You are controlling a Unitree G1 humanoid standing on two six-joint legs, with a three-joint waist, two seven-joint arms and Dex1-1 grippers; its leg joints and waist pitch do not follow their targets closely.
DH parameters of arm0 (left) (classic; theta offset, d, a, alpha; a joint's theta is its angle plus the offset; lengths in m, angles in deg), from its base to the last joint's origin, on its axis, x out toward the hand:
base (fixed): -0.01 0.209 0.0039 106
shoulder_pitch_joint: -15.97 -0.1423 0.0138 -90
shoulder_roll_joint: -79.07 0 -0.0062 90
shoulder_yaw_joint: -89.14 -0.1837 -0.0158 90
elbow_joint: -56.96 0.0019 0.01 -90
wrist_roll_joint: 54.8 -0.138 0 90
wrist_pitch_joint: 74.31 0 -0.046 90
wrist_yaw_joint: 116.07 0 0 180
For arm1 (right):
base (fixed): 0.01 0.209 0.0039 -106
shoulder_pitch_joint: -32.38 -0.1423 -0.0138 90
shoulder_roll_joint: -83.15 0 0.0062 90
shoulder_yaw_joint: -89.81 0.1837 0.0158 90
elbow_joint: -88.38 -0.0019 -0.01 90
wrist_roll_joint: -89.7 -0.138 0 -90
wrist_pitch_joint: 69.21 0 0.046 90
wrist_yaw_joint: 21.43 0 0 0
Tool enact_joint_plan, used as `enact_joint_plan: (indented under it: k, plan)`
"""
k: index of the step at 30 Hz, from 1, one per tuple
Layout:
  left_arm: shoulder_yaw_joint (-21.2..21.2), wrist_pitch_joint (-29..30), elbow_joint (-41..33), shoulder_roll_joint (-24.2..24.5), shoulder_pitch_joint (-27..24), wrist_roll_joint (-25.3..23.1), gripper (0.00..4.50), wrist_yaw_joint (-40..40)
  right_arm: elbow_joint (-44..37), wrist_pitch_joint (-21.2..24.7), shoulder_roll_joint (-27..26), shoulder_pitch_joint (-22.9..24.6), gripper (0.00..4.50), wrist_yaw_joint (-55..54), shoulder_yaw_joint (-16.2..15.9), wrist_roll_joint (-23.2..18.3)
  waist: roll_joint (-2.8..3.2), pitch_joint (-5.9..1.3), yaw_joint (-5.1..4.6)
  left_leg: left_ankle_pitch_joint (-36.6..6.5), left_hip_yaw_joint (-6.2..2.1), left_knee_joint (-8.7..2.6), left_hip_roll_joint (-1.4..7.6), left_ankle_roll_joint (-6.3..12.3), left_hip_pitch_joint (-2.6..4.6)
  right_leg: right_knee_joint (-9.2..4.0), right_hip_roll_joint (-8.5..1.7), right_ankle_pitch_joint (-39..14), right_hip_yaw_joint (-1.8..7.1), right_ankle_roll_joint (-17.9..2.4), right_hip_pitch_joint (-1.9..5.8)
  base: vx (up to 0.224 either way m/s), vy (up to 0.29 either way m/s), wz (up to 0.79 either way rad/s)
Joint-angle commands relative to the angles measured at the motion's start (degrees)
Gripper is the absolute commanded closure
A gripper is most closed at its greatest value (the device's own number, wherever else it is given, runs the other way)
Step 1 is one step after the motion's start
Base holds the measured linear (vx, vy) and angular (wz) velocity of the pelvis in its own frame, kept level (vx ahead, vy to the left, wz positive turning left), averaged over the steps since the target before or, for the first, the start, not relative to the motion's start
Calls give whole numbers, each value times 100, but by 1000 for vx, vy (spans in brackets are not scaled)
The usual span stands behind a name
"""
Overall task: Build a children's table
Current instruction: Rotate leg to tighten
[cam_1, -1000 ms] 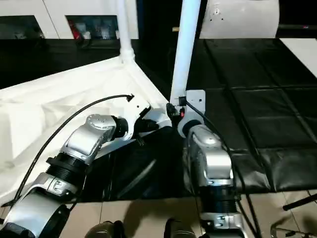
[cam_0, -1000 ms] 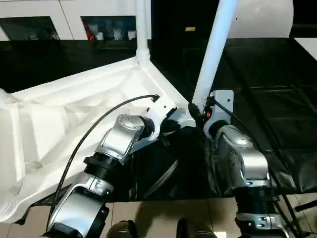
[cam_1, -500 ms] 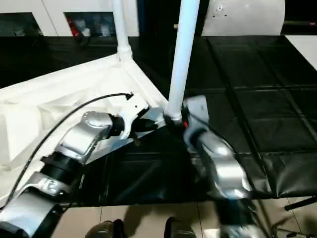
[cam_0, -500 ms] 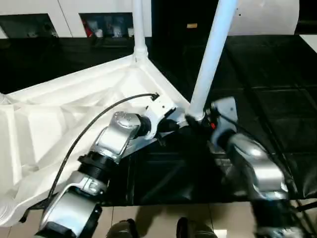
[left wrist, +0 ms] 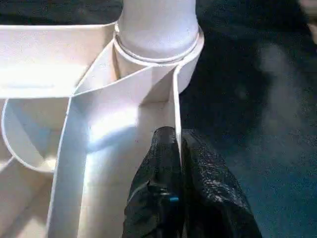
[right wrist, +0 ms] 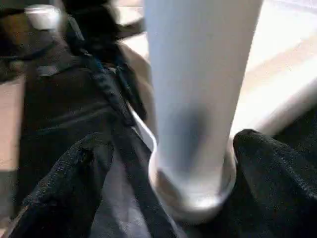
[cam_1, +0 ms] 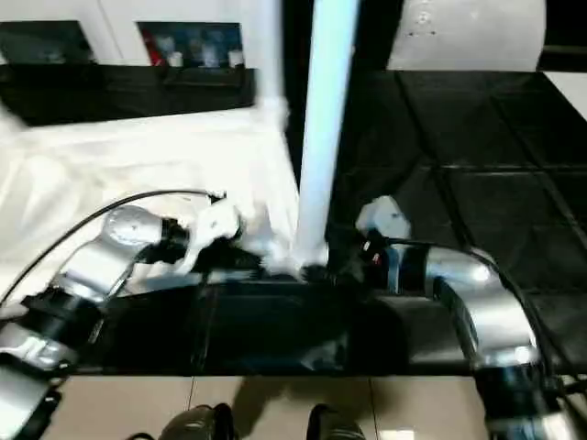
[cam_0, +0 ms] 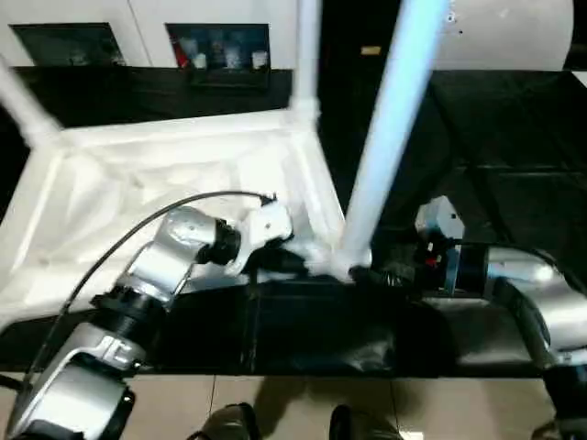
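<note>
The white table top [cam_0: 174, 174] lies upside down on the black-covered work table [cam_0: 514, 119], ribs up. It sat slanted in the head view 1 second ago, with a corner poking away from the robot. Now its far edge runs almost straight across. The whole picture has swung too, so the head moved as well, and how much the table itself turned is hard to say.

The near leg [cam_0: 381, 156] stands in the corner socket next to the robot. It leaned more a second ago and now stands a bit straighter. A far leg [cam_0: 307, 55] stands at the back corner, and a third leg [cam_0: 23, 110] sticks up at the far left corner.

The right arm was bent close in front of the robot. Now it reaches in from the right side. The right gripper [right wrist: 163, 163] has its 2 black fingers spread wide, 1 on each side of the leg's foot, not squeezing it.

The left gripper [left wrist: 178, 168] has its fingers pinched tight on the thin table rim [left wrist: 176, 109], just under the socket, holding the table in place.

This looks like a fresh grab between twists, so the leg is likely not fully screwed in yet.
</note>
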Motion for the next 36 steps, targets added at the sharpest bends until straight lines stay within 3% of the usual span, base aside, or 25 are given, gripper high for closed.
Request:
enact_joint_plan:
  k: [1, 6, 11, 12, 14, 22, 27, 33, 36]
  plan:
    - [-304, -193, -41, 60, -11, -35, 450, 413, 102, -93, 67, -87, 47, 358, -162, -104, -29, -444, -1, -710, -127, -299, 421, 741, 92, -308, -544, -920, 321, -1517, 335, 0, 0, 0]
    - [-366, -410, -103, 163, -44, 53, 450, 795, 485, -312, 52, -331, 83, 845, -475, -14, -38, -455, 83, -699, -118, -295, 424, 664, 105, -294, -557, -947, 328, -1536, 328, 0, 0, 0]
    - [-381, -489, -77, 193, -35, 55, 450, 892, 688, -374, 58, -497, 118, 1120, -590, -54, -38, -458, 87, -698, -123, -294, 422, 642, 96, -289, -553, -974, 322, -1524, 335, 0, 0, 0]
    - [-364, -530, -53, 209, -36, 56, 450, 908, 717, -386, 88, -536, 136, 1267, -658, -55, -98, -459, 84, -665, -115, -293, 419, 657, 89, -287, -552, -945, 325, -1511, 342, 0, 0, 0]
    - [-362, -547, -35, 217, -32, 62, 450, 912, 753, -405, 101, -558, 151, 1332, -688, -55, -68, -463, 94, -601, -120, -285, 420, 693, 88, -276, -552, -936, 322, -1499, 336, 0, 0, 0]
    - [-311, -609, 35, 230, -59, 43, 450, 798, 867, -534, 124, -599, 223, 1516, -793, -1, -72, -461, 101, -564, -119, -282, 422, 718, 88, -278, -546, -987, 317, -1479, 326, 0, 0, 0]
    - [-275, -624, 57, 194, -104, 22, 450, 678, 806, -544, 104, -504, 240, 1520, -847, -25, -57, -465, 104, -594, -118, -279, 422, 706, 91, -282, -548, -978, 318, -1488, 327, 0, 0, 0]
    - [-99, -380, 50, -14, -120, 155, 450, 390, 316, -126, -38, -181, 246, 1261, -740, -320, -36, -478, 144, -587, -120, -277, 436, 710, 108, -273, -541, -877, 318, -1524, 320, 0, 0, 0]
    - [83, 17, 28, -297, -75, 273, 450, -37, -8, 205, -382, 50, 246, 453, -573, -334, -40, -469, 159, -639, -117, -286, 442, 653, 118, -296, -543, -979, 325, -1505, 305, 0, 0, 0]
